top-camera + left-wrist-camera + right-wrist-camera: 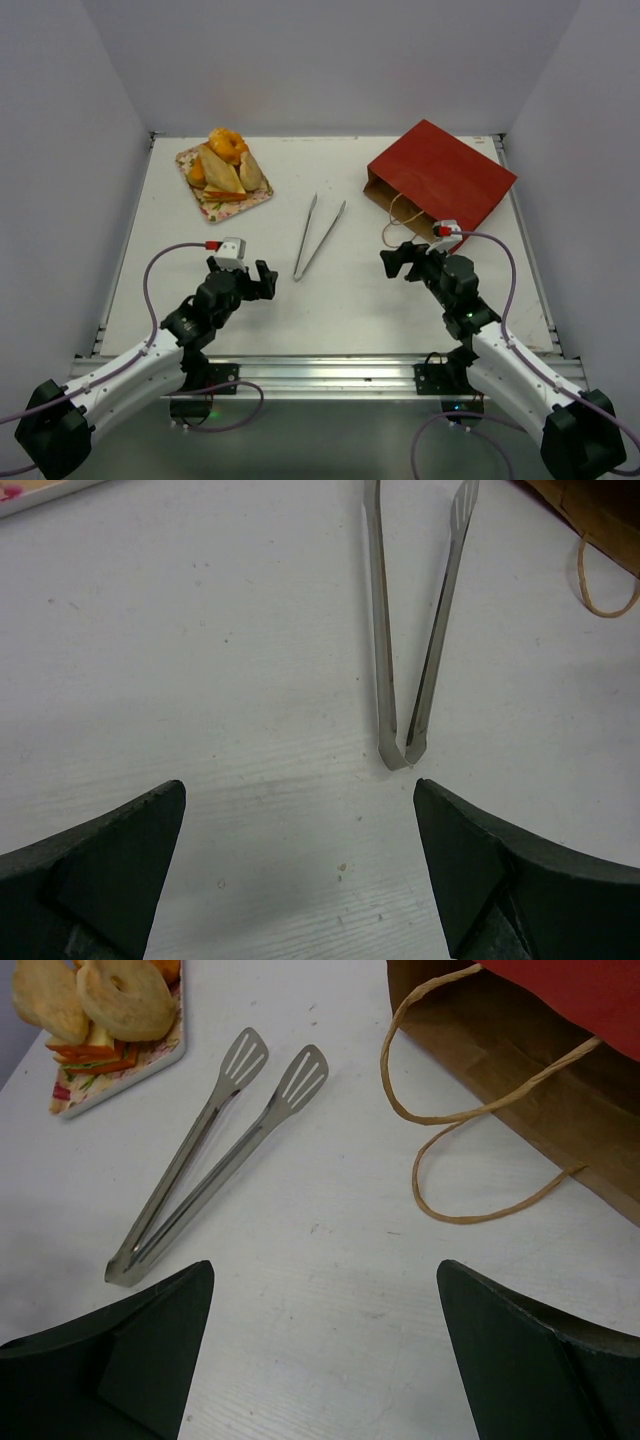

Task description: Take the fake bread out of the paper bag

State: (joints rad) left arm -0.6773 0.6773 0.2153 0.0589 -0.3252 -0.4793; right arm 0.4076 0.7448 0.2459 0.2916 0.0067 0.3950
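The fake bread point(224, 165) lies piled on a floral tray point(205, 208) at the back left: an orange bun on top, tan rolls and a sandwich wedge. In the right wrist view a ring doughnut point(125, 1000) and a roll show on the tray. The dark-red paper bag point(447, 178) lies flat at the back right, its brown mouth point(520, 1070) and cord handles point(470, 1160) facing the middle; no bread shows inside. My left gripper point(263, 281) point(300, 800) and right gripper point(397, 262) point(325, 1280) are both open and empty, low over the table near the front.
Metal tongs point(318, 236) lie between the grippers, hinge end toward me, also in the left wrist view point(410, 660) and the right wrist view point(210, 1170). White walls enclose the table on three sides.
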